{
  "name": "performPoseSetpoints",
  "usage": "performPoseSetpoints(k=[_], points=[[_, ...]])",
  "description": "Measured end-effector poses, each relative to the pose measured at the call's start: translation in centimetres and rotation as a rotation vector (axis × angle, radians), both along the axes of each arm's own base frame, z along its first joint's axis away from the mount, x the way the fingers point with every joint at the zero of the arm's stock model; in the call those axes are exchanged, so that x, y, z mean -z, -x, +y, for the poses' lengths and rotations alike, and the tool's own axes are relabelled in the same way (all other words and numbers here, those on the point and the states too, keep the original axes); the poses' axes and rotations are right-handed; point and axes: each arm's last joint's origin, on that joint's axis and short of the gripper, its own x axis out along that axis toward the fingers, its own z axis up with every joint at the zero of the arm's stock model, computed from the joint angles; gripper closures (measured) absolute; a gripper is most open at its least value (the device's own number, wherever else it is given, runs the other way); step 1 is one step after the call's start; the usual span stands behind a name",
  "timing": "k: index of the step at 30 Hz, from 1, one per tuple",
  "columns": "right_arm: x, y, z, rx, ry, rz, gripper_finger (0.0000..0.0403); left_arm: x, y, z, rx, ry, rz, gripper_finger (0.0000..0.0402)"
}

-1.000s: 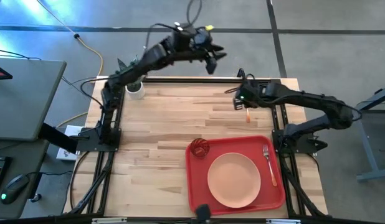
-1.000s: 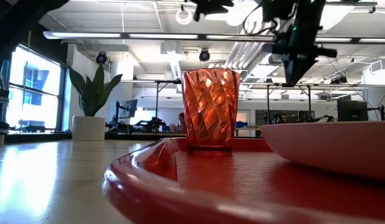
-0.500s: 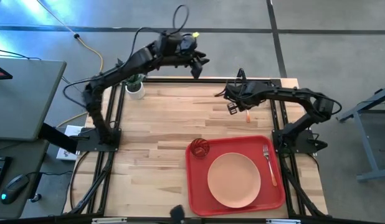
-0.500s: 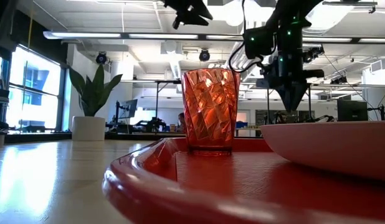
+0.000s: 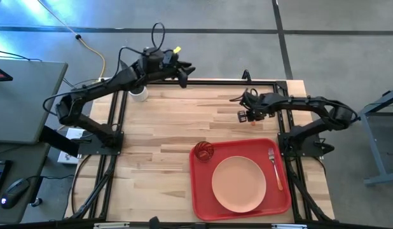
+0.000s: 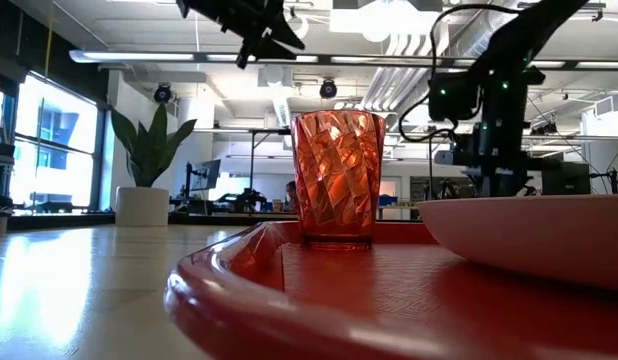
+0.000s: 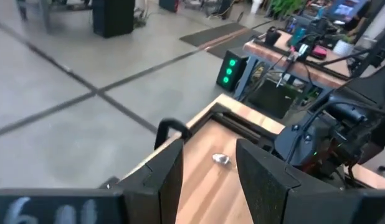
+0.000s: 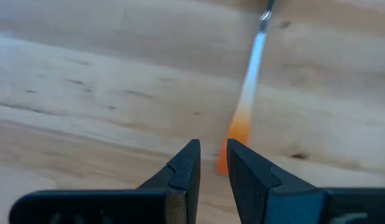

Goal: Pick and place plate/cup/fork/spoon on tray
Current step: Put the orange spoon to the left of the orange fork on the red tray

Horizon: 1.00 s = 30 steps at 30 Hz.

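A: Where is the spoon (image 8: 245,106)?

B: On the table (image 5: 165,127), toward its far right corner, beyond the far edge of the tray (image 5: 198,191). The plate (image 5: 238,184), cup (image 5: 203,151) and fork (image 5: 275,166) already sit on the tray.

A: And which arm is nearer?

B: The right one. The right pincer (image 8: 212,146) hangs low over the orange end of the handle, its fingers nearly together with only a narrow slit. The handle tip shows in that slit and behind one finger, and its long axis runs straight away from the pincer.

A: Is it pinched?

B: I cannot tell whether there is contact. From above, the arm hides most of the spoon, and its bowl is cut off.

A: And the other arm?

B: The left pincer (image 5: 184,69) is spread and waits over the table's far edge.
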Motion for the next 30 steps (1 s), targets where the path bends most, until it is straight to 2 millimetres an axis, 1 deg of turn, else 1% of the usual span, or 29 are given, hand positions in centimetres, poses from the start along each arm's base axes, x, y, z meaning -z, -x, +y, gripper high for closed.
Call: performPoseSetpoints(k=[3, 5, 9, 14, 20, 30], points=[[1.2, 0.4, 0.2, 0.024, -0.026, -0.033, 0.0332, 0.7, 0.1, 0.0, -0.016, 0.046, 0.0, 0.0264], [2.2, 0.7, 0.2, 0.037, -0.046, -0.034, 0.0333, 0.8, 0.1, 0.0, -0.02, 0.062, 0.0, 0.0264], [3.1, 0.7, 0.2, 0.043, -0.06, -0.053, 0.0341, 0.6, -0.2, -0.4, -0.009, 0.057, -0.01, 0.0264], [3.2, 0.6, 0.1, 0.026, -0.05, -0.065, 0.0359, 0.6, -0.1, -0.3, -0.026, 0.064, -0.017, 0.0264], [3.1, 0.5, 0.1, 0.001, -0.05, -0.071, 0.0398, 0.6, -0.1, -0.2, -0.044, 0.076, -0.029, 0.0264], [3.1, 0.4, 0.1, -0.024, -0.056, -0.08, 0.0402, 0.6, -0.1, -0.2, -0.043, 0.076, -0.03, 0.0264]])
